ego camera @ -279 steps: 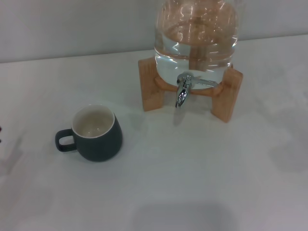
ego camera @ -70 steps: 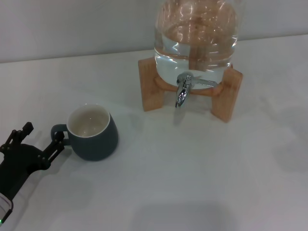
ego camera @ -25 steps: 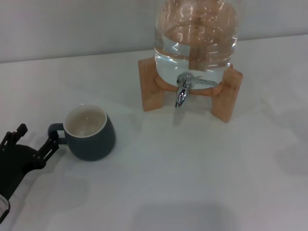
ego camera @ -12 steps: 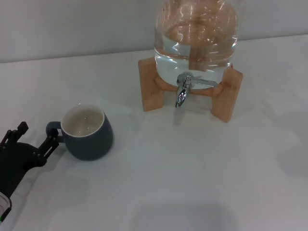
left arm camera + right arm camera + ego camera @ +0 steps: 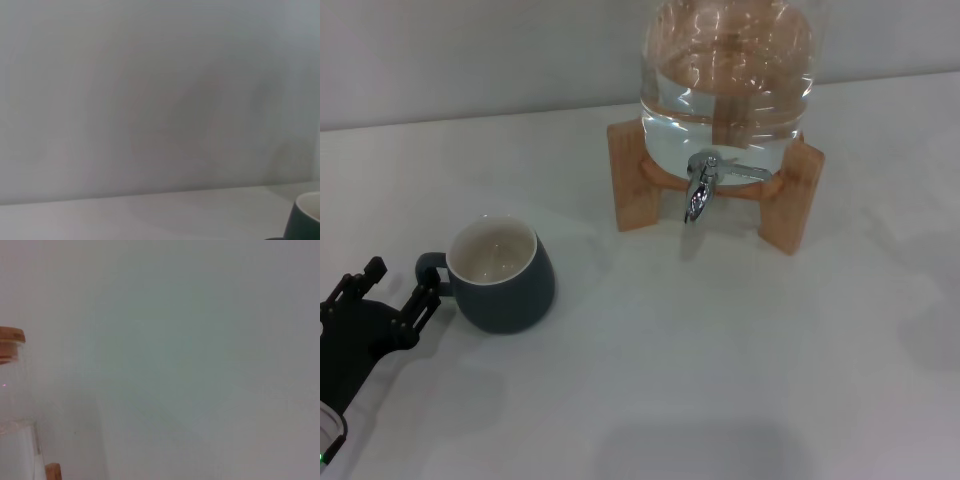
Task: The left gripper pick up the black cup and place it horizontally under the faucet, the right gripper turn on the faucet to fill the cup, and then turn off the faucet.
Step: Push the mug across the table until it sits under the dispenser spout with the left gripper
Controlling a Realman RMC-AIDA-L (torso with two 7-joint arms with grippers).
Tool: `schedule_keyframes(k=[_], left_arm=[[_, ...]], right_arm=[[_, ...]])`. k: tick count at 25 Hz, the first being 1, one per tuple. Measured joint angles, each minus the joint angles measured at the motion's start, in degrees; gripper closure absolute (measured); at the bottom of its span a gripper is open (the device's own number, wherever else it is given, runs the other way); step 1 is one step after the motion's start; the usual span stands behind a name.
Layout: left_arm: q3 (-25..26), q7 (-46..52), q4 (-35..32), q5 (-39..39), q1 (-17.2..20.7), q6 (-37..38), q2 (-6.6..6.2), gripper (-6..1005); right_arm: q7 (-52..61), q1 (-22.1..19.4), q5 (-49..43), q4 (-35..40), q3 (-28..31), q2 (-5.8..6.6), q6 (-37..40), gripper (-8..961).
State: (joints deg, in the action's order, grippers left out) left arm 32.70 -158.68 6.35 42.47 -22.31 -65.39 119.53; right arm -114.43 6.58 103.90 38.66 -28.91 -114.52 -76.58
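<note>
At the near left of the table [image 5: 740,380], the left gripper [image 5: 392,291] is held with its thin fingers spread apart, one of them at the loop handle of the black cup [image 5: 501,274], nothing yet clasped. The cup stands upright just to the gripper's right, its handle turned leftward toward the claw. The faucet [image 5: 699,192] is seen well apart, farther and to the right. The right gripper is not shown.
</note>
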Motion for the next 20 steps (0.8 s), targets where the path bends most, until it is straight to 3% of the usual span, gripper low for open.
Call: schedule_keyframes(k=[20], left_arm=[[0.17, 0.38, -0.03, 0.33, -0.36, 1.48, -0.08, 338]], right_arm=[[0.0, -0.19, 0.03, 0.01, -0.01, 0.09, -0.06, 99]])
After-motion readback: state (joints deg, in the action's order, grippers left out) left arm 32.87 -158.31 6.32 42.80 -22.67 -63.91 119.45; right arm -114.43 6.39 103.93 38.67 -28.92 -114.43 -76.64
